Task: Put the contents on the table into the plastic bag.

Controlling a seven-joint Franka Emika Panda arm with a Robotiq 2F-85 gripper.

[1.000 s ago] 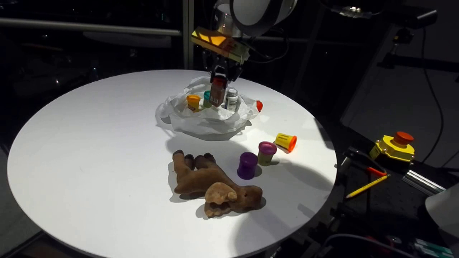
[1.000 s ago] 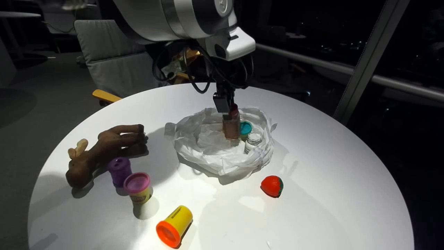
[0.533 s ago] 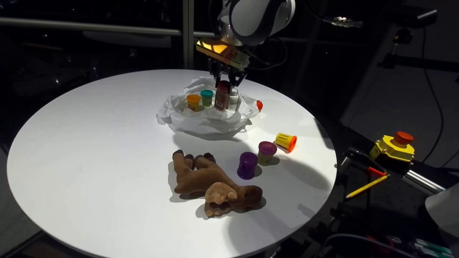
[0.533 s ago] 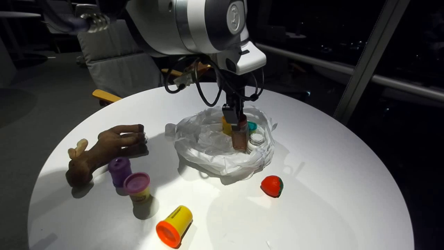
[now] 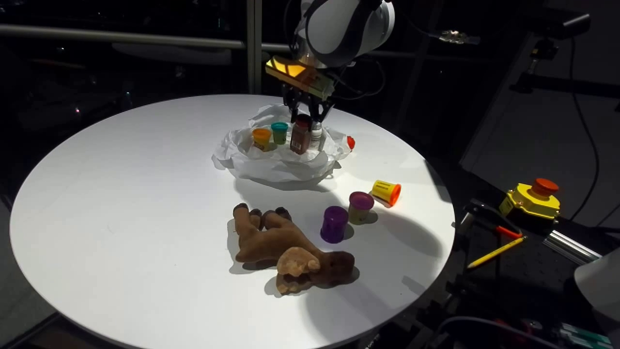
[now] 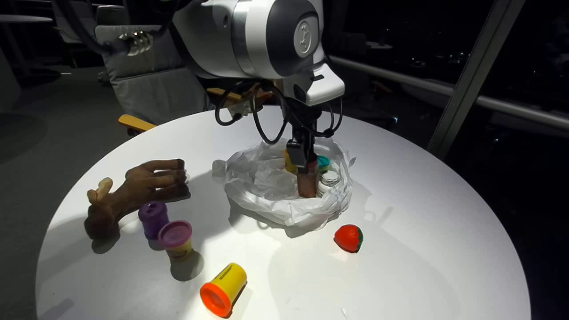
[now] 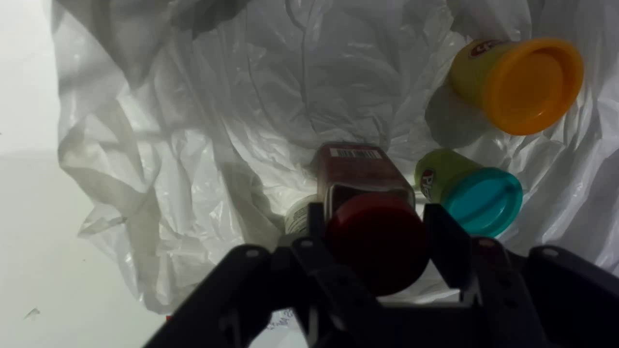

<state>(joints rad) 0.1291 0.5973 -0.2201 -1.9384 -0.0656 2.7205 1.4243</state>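
In an exterior view, the plastic bag lies spread open on the table with an orange-lidded tub, a teal-lidded tub, a white bottle and a brown bottle within its rim. Outside it are a plush toy, a purple cup, a pink-lidded tub and a yellow tub tipped on its side.

In an exterior view, a red strawberry also rests on the table, apart from the bag, which makes five pieces left to pack.

In the wrist view, the jaws flank the brown bottle's red cap; whether they pinch it or stand free I cannot tell. The bottle looks set down on the bag's floor, so its placing is probably almost done: by count the job seems a little short of halfway.
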